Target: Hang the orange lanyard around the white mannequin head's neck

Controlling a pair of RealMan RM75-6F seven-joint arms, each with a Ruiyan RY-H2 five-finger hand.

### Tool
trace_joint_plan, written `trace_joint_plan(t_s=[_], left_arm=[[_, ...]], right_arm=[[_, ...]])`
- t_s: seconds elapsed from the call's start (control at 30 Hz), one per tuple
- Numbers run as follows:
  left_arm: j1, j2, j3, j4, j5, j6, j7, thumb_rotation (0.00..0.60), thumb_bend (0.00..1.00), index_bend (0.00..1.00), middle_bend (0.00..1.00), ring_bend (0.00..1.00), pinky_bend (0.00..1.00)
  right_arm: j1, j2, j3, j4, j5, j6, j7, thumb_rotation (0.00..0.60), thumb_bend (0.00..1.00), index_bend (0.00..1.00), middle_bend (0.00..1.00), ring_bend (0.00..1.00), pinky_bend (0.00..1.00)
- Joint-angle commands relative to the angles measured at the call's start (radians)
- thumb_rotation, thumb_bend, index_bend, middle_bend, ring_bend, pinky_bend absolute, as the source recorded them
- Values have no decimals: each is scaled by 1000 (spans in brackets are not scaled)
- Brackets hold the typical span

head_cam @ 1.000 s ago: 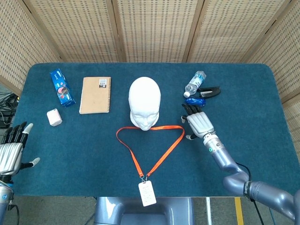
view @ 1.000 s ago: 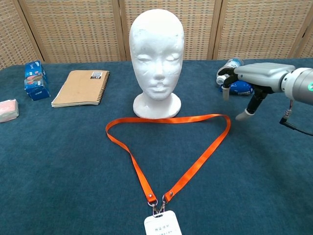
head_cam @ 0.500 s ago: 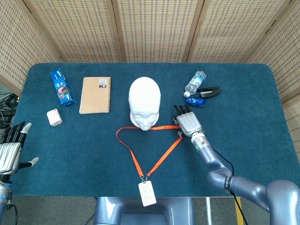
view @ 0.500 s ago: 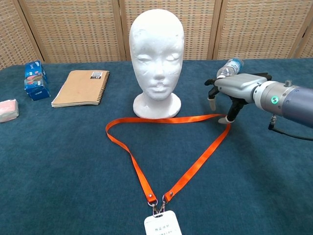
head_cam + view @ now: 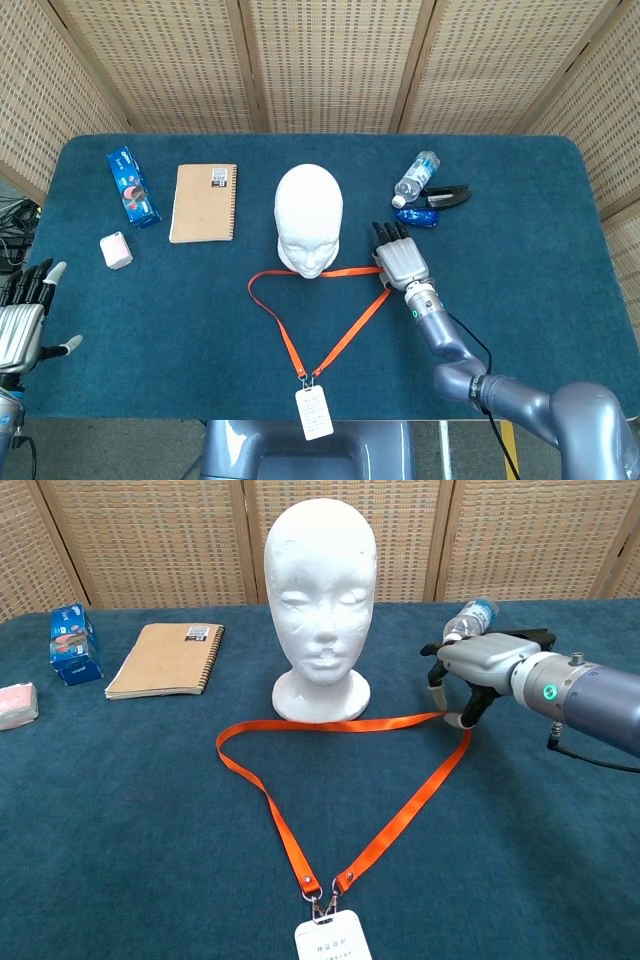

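The white mannequin head (image 5: pixel 309 220) (image 5: pixel 322 600) stands upright mid-table, facing me. The orange lanyard (image 5: pixel 345 271) (image 5: pixel 407 808) lies flat in a triangle in front of its base, with the white badge (image 5: pixel 314 412) (image 5: pixel 332 940) at the near table edge. My right hand (image 5: pixel 400 262) (image 5: pixel 475 670) hovers palm down over the lanyard's right corner. Its fingers are apart and reach forward, curving down, and a fingertip (image 5: pixel 455 718) sits right at the strap without gripping it. My left hand (image 5: pixel 22 320) is off the table's left edge with its fingers spread, holding nothing; the chest view does not show it.
A brown spiral notebook (image 5: pixel 204 203) (image 5: pixel 165 660), a blue packet (image 5: pixel 132 187) (image 5: pixel 72 643) and a small pale pack (image 5: pixel 116 250) (image 5: pixel 15 704) lie at the left. A water bottle (image 5: pixel 415 178) (image 5: pixel 468 617), a blue wrapper (image 5: pixel 417 216) and a black object (image 5: pixel 450 195) lie behind my right hand.
My right hand moved left from beside the blue wrapper to the lanyard's right corner, then nearly stopped. The lanyard and my left hand have hardly shifted.
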Motion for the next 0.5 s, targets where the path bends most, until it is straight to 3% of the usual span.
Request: trace_joint_plan(t_s=[0.03,0.17,0.5], left_arm=[[0,-1,0,1,-1,0,1,600,0,0,0,0,0],[-2,-2,1,3,-3,-2,2,600,0,0,0,0,0],[-27,-17,3,22,-18,-53,-12,600,0,0,0,0,0]], right_arm=[[2,-6,-4,11,-7,3,9,600,638,568,2,0,0],[2,-15,-11,29,-25,14,23,600,705,609,14,0,0],[-26,30,-44,-31,-112,55,103,600,710,679,48,0,0]])
